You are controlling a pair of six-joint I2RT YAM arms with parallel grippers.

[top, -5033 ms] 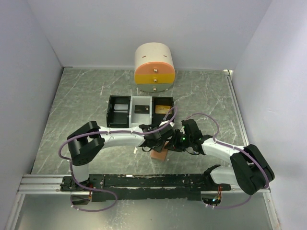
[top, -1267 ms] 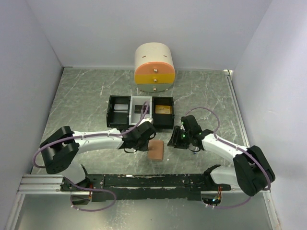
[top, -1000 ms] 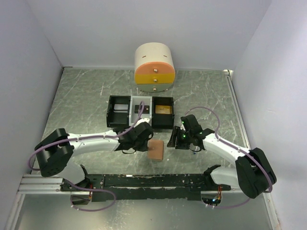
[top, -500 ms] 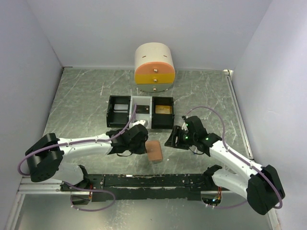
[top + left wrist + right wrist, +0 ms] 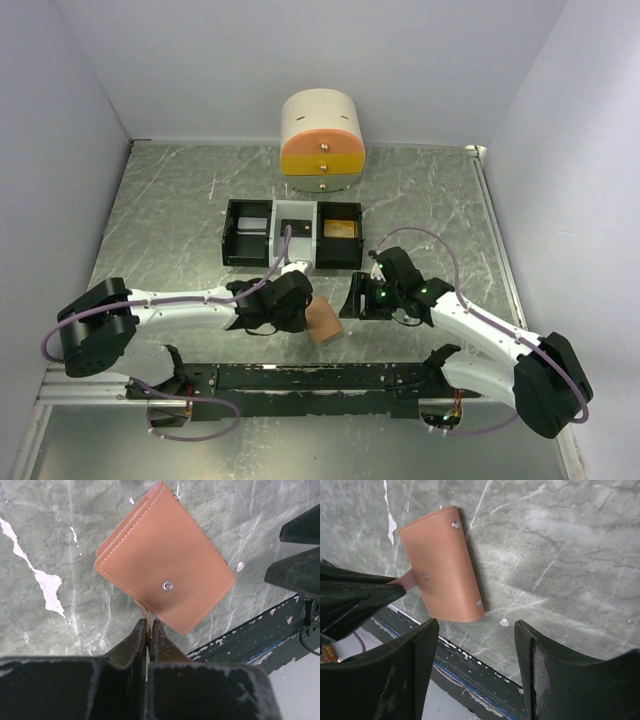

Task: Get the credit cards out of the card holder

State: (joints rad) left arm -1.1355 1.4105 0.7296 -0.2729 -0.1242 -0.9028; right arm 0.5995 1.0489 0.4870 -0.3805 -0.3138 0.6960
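Observation:
The card holder (image 5: 322, 322) is a tan leather wallet, folded shut and lying near the table's front edge. It also shows in the left wrist view (image 5: 165, 585) and the right wrist view (image 5: 442, 565). My left gripper (image 5: 298, 312) (image 5: 146, 626) is shut on a thin strap at the holder's near edge. My right gripper (image 5: 352, 300) (image 5: 476, 630) is open just right of the holder and touches nothing. An orange-gold credit card (image 5: 340, 230) and a dark one (image 5: 297, 229) lie in tray compartments.
The black-and-white compartment tray (image 5: 240, 260) sits behind the arms, mid-table. A cream and orange drawer unit (image 5: 322, 145) stands at the back wall. A black rail (image 5: 320, 378) runs along the near edge, close to the holder. Side walls close in the table.
My left gripper has drawn back left and toward the near edge, dragging the card holder with it. My right gripper has opened wider and risen a little.

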